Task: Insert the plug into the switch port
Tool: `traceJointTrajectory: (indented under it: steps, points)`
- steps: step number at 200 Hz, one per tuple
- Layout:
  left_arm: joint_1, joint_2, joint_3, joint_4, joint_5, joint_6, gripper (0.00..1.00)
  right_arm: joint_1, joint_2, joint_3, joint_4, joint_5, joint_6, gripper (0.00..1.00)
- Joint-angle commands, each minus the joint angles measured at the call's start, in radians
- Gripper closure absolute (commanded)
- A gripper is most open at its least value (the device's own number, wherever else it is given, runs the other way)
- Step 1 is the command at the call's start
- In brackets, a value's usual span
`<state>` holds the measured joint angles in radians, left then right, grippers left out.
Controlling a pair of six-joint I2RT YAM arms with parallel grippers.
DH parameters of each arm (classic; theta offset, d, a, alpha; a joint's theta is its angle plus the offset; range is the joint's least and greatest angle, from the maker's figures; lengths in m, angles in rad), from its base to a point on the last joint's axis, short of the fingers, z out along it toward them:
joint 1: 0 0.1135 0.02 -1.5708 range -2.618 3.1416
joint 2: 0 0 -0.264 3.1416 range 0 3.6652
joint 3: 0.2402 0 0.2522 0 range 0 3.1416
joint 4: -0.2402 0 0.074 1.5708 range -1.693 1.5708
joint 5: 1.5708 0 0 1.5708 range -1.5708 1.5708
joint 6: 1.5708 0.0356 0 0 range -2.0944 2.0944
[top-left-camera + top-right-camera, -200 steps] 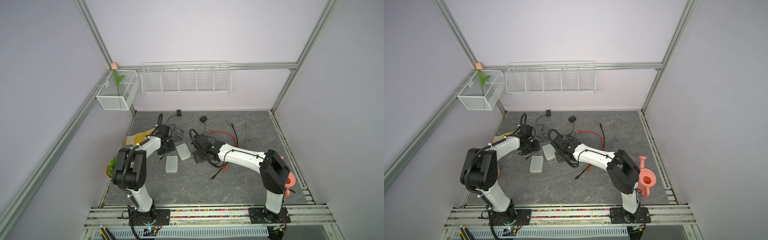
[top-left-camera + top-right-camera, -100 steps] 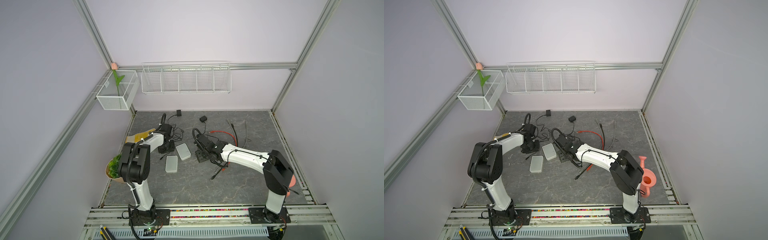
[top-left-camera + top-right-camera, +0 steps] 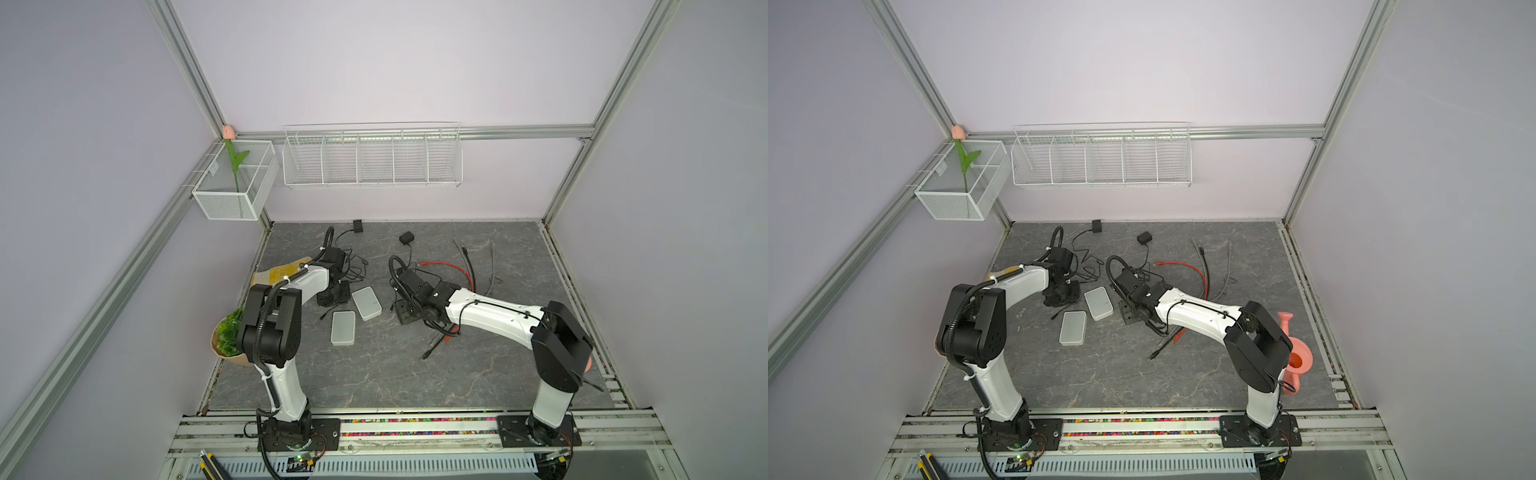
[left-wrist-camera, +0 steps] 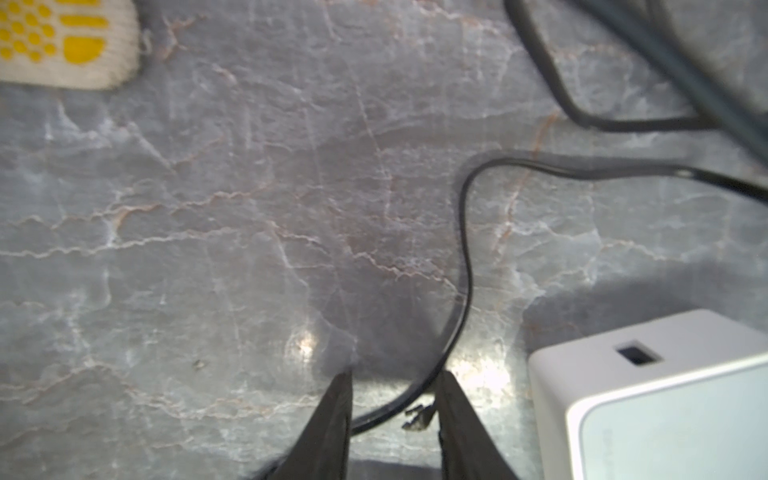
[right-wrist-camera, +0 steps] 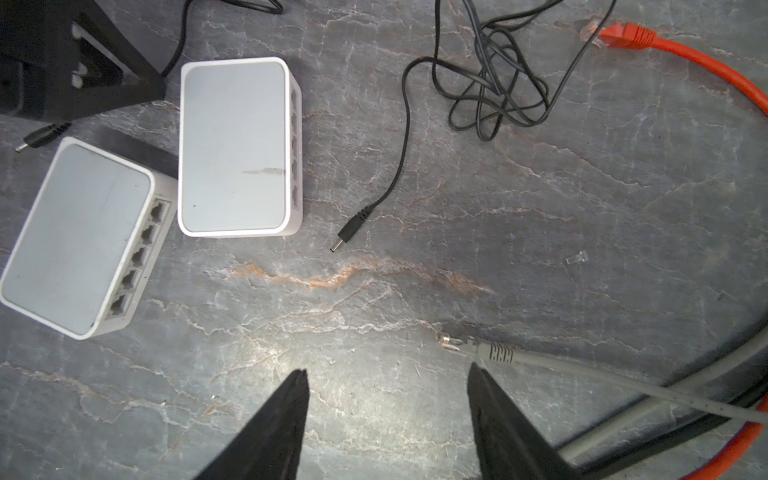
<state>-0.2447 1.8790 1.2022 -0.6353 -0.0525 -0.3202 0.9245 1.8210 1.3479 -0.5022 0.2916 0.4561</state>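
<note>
**Left gripper narrow around a thin cable, right gripper wide and empty**

We see the left gripper (image 4: 392, 395) low over the table (image 4: 187, 208). Its jaws are narrow but there is a gap between them. The thin black cable (image 4: 464, 241) runs between its fingers (image 4: 338, 419), and we cannot tell whether it is pinched. The rear switch (image 4: 665, 415) sits just beside this gripper and shows a small slot (image 4: 636, 355) in its side. A glove (image 4: 62, 41) with yellow dots lies farther off.

The right gripper (image 5: 388, 395) hangs over bare table with its jaws wide and nothing between them. The plug end of the gray cable (image 5: 490, 351) lies just beside one finger, flat on the table.

Further out, the front switch (image 5: 83, 237) lies corner to corner with the rear switch, touching or nearly so. Its row of ports (image 5: 139, 253) faces the right gripper, and none of them holds a plug. The black plug (image 5: 39, 138) lies on the table between the left gripper and the front switch. A second black plug (image 5: 347, 237) lies near the rear switch's port side, apart from it. The red cable (image 5: 706, 70) curves around the far edge of the right wrist view.

In both top views the two switches lie between the grippers.
</note>
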Motion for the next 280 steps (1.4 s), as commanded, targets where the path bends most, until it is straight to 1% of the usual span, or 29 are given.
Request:
traceJointTrajectory:
  steps: [1, 26, 50, 64, 82, 101, 146, 164, 181, 190, 204, 219, 243, 253, 280]
  points:
    - [-0.030, 0.055, 0.019, -0.047, 0.005, 0.017, 0.71, -0.004, -0.049, -0.021, 0.011, 0.019, 0.010, 0.37]
    - [-0.043, 0.072, 0.043, -0.077, -0.024, 0.027, 0.79, -0.006, -0.058, -0.025, 0.013, 0.025, 0.012, 0.38]
    - [-0.044, 0.088, 0.064, -0.090, -0.018, 0.039, 0.91, -0.006, -0.064, -0.026, 0.012, 0.024, 0.014, 0.38]
    - [-0.044, 0.106, 0.093, -0.106, -0.016, 0.049, 1.00, -0.007, -0.069, -0.030, 0.012, 0.024, 0.015, 0.39]
    - [-0.043, 0.138, 0.142, -0.132, -0.013, 0.068, 1.00, -0.007, -0.080, -0.038, 0.016, 0.024, 0.017, 0.39]
    - [-0.041, 0.151, 0.203, -0.161, -0.043, 0.076, 1.00, -0.007, -0.100, -0.055, 0.027, 0.024, 0.015, 0.39]
    - [-0.033, 0.106, 0.400, -0.252, -0.129, 0.093, 1.00, -0.006, -0.147, -0.094, 0.058, 0.004, 0.013, 0.40]
    - [-0.033, 0.067, 0.476, -0.282, -0.130, 0.093, 1.00, 0.000, -0.167, -0.099, 0.075, -0.019, -0.001, 0.41]
    - [-0.032, 0.027, 0.521, -0.303, -0.089, 0.088, 1.00, 0.007, -0.184, -0.099, 0.093, -0.048, -0.022, 0.42]
    - [-0.033, 0.004, 0.529, -0.307, -0.057, 0.082, 1.00, 0.010, -0.193, -0.102, 0.110, -0.084, -0.037, 0.42]
    - [-0.033, -0.043, 0.509, -0.294, 0.004, 0.065, 1.00, 0.010, -0.212, -0.118, 0.161, -0.154, -0.056, 0.38]
    - [-0.033, -0.109, 0.441, -0.237, 0.092, 0.034, 1.00, 0.003, -0.228, -0.147, 0.249, -0.279, -0.074, 0.33]
    - [-0.032, -0.219, 0.305, -0.099, 0.260, -0.038, 1.00, -0.010, -0.231, -0.162, 0.384, -0.492, -0.059, 0.30]
    - [-0.033, -0.259, 0.247, -0.031, 0.333, -0.071, 1.00, -0.013, -0.235, -0.178, 0.445, -0.535, -0.033, 0.30]
    - [-0.034, -0.345, 0.150, 0.057, 0.385, -0.142, 1.00, -0.059, -0.245, -0.229, 0.635, -0.654, 0.075, 0.29]
